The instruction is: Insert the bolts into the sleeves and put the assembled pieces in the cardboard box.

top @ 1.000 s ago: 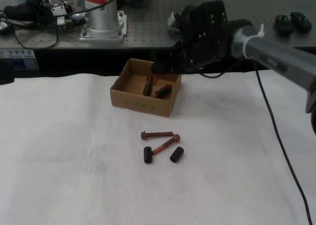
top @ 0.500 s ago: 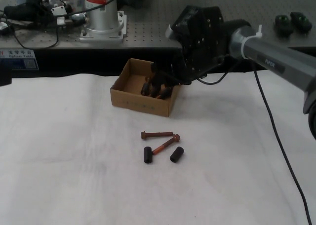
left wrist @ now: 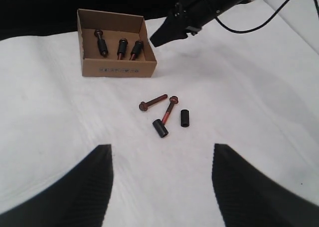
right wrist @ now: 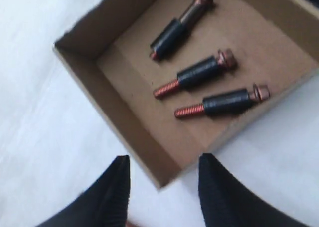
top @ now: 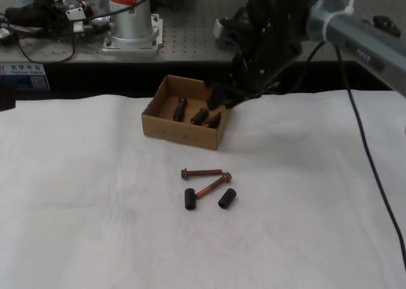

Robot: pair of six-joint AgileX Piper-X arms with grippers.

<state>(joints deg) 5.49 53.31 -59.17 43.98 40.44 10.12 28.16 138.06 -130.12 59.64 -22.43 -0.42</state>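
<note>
The cardboard box (top: 181, 132) (left wrist: 117, 67) (right wrist: 124, 120) holds three bolts in black sleeves (top: 199, 116) (left wrist: 121, 48) (right wrist: 197, 72), lying side by side. My right gripper (top: 219, 97) (left wrist: 167, 34) (right wrist: 162, 187) hangs open and empty just above the box's right edge. On the white cloth nearer me lie two bare copper bolts (top: 202, 173) (left wrist: 153, 101) and two loose black sleeves (top: 227, 198) (left wrist: 184, 118); one sleeve (left wrist: 160, 128) lies at the tip of the second bolt (left wrist: 170, 107). My left gripper (left wrist: 162, 187) is open, held high and well back from these parts.
White cloth (top: 95, 225) covers the bench. Behind it stands a perforated metal table with a silver post base (top: 130, 23), cables and small black items (top: 374, 28). The right arm's black cable (top: 358, 168) trails over the cloth at the right.
My right gripper dipped into the box, let go of a sleeved bolt and rose to the box's right edge. The box now shows three pieces instead of two.
</note>
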